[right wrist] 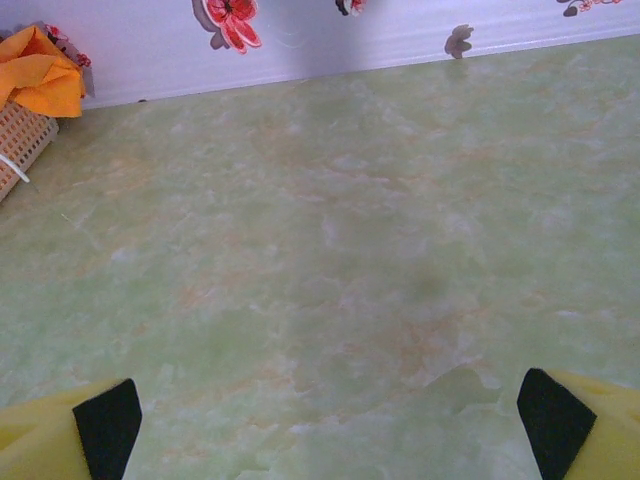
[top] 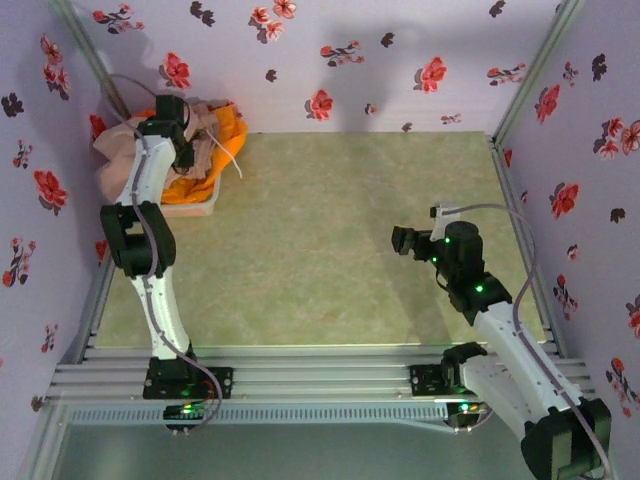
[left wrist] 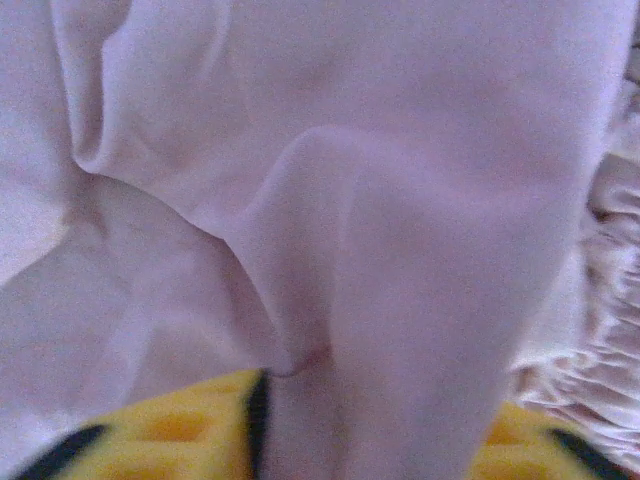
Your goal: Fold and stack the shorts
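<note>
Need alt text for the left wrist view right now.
Soft pink-beige shorts crowd the lens, one fold caught between the yellow fingers of the left gripper. Some crinkled fabric shows at the right edge.

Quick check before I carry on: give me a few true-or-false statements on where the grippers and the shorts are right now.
1. The left gripper has the pink-beige shorts bunched between its fingers. True.
2. The right gripper is holding orange shorts. False: it is open and holds nothing, with bare table below it.
3. The mesh basket sits at the table's far left corner. True.
4. A folded pair of shorts lies at the middle of the table. False: the orange shorts and the pink-beige shorts are all at the basket, unfolded.
</note>
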Tool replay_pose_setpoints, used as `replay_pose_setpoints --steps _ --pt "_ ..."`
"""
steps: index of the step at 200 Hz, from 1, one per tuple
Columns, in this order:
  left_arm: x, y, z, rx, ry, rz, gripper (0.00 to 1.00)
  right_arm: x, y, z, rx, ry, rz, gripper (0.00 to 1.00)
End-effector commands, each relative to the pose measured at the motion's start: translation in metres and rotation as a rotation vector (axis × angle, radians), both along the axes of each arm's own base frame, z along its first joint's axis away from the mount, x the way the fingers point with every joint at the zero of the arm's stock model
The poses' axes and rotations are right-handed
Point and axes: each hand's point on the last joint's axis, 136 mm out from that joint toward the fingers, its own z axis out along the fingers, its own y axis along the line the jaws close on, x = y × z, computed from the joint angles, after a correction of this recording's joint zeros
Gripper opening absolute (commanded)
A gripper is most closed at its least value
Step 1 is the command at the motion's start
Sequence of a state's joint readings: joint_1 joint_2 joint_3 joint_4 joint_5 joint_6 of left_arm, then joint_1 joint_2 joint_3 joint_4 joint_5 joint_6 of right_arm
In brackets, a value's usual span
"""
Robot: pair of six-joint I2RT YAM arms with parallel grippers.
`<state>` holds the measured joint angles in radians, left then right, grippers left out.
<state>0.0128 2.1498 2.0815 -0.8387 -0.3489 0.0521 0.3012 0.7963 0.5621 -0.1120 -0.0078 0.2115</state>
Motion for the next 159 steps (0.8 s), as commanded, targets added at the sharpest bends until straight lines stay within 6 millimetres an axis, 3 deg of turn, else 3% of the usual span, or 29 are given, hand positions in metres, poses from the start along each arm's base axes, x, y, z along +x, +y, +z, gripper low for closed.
replay_pose_setpoints --steps 1,6,25,45,77,103,131,159 --pt "0.010 0.006 0.038 0.018 -0.102 0.028 0.07 -0.005 0.002 -0.004 0.009 0.018 0.008 0.99" --pt "0.009 0.005 0.046 0.014 -0.120 0.025 0.00 -0.005 0.002 -0.004 0.008 0.016 0.006 0.99" --pt "0.003 -0.009 0.089 -0.009 -0.215 -0.013 0.00 -0.005 0.002 -0.003 0.008 0.015 0.007 0.99" --pt "-0.011 -0.034 0.150 -0.051 -0.351 -0.088 0.00 -0.004 0.003 0.001 0.016 0.010 0.013 0.99" --pt "-0.051 -0.099 0.257 -0.202 -0.620 -0.307 0.00 -0.003 0.006 0.014 0.033 -0.012 0.022 0.99" --pt "-0.101 -0.159 0.339 -0.330 -0.834 -0.510 0.00 -0.001 0.005 0.024 0.036 -0.030 0.015 0.99" --pt "-0.154 -0.233 0.391 -0.452 -0.925 -0.765 0.00 0.001 0.001 0.036 0.038 -0.055 -0.011 0.99" --pt "-0.205 -0.306 0.423 -0.584 -0.951 -1.012 0.00 0.000 0.001 0.056 0.058 -0.094 -0.014 0.99"
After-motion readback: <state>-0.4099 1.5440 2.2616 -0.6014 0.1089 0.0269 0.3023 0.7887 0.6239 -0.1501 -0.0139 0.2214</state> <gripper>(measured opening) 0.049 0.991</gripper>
